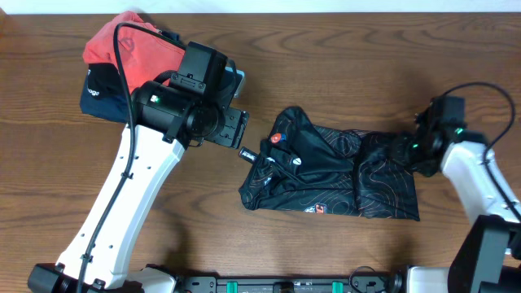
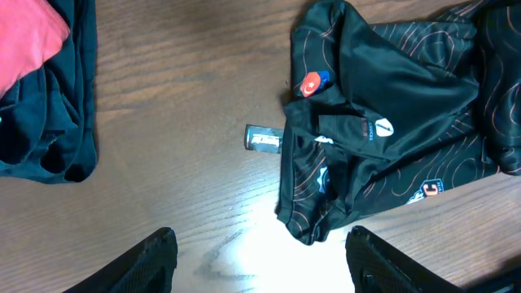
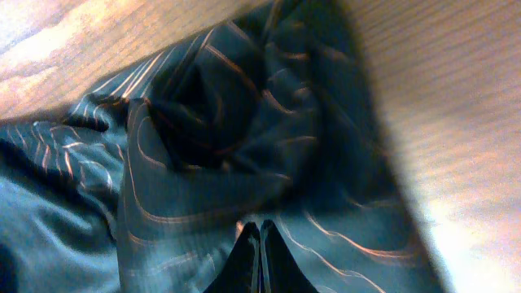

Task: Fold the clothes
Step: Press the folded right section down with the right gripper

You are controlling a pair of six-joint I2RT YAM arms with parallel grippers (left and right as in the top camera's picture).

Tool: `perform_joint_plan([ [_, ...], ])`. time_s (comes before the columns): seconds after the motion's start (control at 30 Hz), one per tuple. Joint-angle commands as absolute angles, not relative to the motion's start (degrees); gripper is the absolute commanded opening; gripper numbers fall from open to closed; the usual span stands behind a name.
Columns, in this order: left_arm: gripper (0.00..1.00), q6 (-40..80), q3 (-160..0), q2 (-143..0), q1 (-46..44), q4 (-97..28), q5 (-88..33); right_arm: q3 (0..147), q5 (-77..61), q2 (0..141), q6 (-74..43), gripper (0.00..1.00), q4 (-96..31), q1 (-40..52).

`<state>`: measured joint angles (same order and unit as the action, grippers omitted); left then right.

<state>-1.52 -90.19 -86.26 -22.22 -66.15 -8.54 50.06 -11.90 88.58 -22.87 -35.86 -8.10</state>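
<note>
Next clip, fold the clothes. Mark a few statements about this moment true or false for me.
1. The black jersey lies flat and fully spread. False: it is bunched and creased.
2. The left end effector is open and empty. True.
3. The right end effector is wide open. False: its fingers are shut together, right over the jersey's fabric.
4. The coral-red garment lies apart from the jersey, atop a navy garment. True.
</note>
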Motion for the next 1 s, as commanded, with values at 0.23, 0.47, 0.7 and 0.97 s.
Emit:
perform_joint_plan([
  [0.23,0.68,-1.5,-91.4,-85.9,-21.9,-66.4,-7.9,42.2,-30.2,89.5,-36.4,0.01,3.3,-3.9],
  [0.47,0.68,-0.7,-89.6,-86.0,-21.9,-67.2,-7.9,47.2,-36.3,88.4,-28.1,0.01,-7.4,-7.7],
  [0.7,0.68,0.1,-89.1,-86.0,-21.9,-68.8,-7.9,53.2,-24.9,86.9,-17.5,0.01,-47.1,-9.7],
  [0.97,0.68,1.0,-89.1,-86.0,-21.9,-68.4,-7.9,38.5,-16.1,87.0,-26.2,0.01,-37.4,-4.0],
])
